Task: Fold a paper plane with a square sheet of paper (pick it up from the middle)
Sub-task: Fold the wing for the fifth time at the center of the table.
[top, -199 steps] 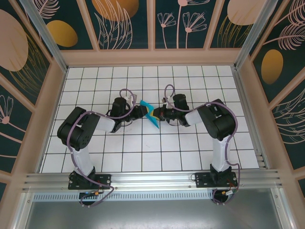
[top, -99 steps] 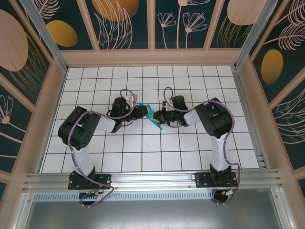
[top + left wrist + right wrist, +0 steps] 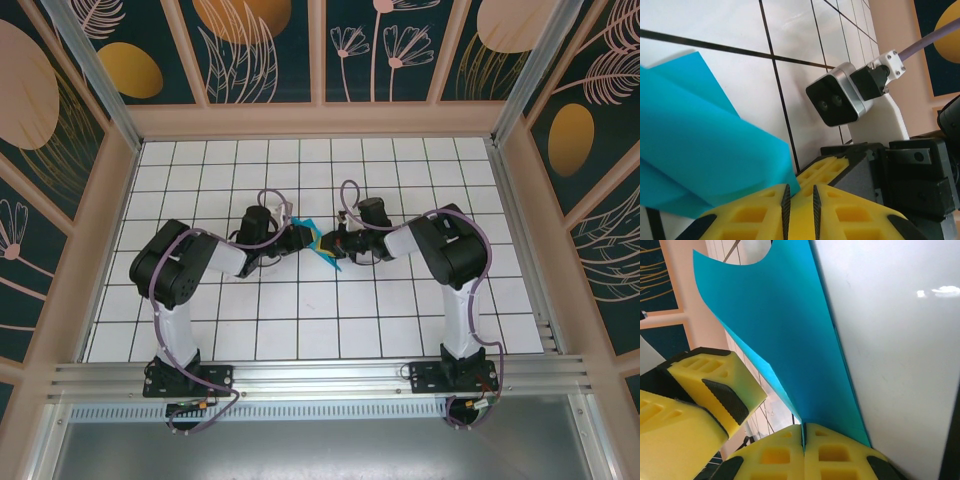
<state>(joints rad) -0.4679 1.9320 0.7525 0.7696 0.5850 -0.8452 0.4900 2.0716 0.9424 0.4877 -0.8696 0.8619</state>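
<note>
The teal sheet of paper (image 3: 330,258), creased into layers, hangs just above the table's middle between both grippers. My right gripper (image 3: 329,243) is shut on it. In the right wrist view the yellow fingers (image 3: 840,455) press together at the gripper's tip (image 3: 803,426), and the paper (image 3: 790,340) fans up out of them. My left gripper (image 3: 308,238) faces it from the left. Its jaws (image 3: 799,187) stand a narrow gap apart, and the paper's corner (image 3: 700,150) touches the left fingertip without lying between the pads. The left gripper's fingers (image 3: 715,382) sit just left of the paper's edge.
The white gridded table (image 3: 300,310) lies under both arms. The right wrist's camera block (image 3: 840,102) sits close ahead of the left fingers. Wooden frame walls (image 3: 120,200) enclose the table on the sides and back.
My left gripper has moved down a little and its jaws have narrowed. The paper has dropped a little and shows less between the grippers.
</note>
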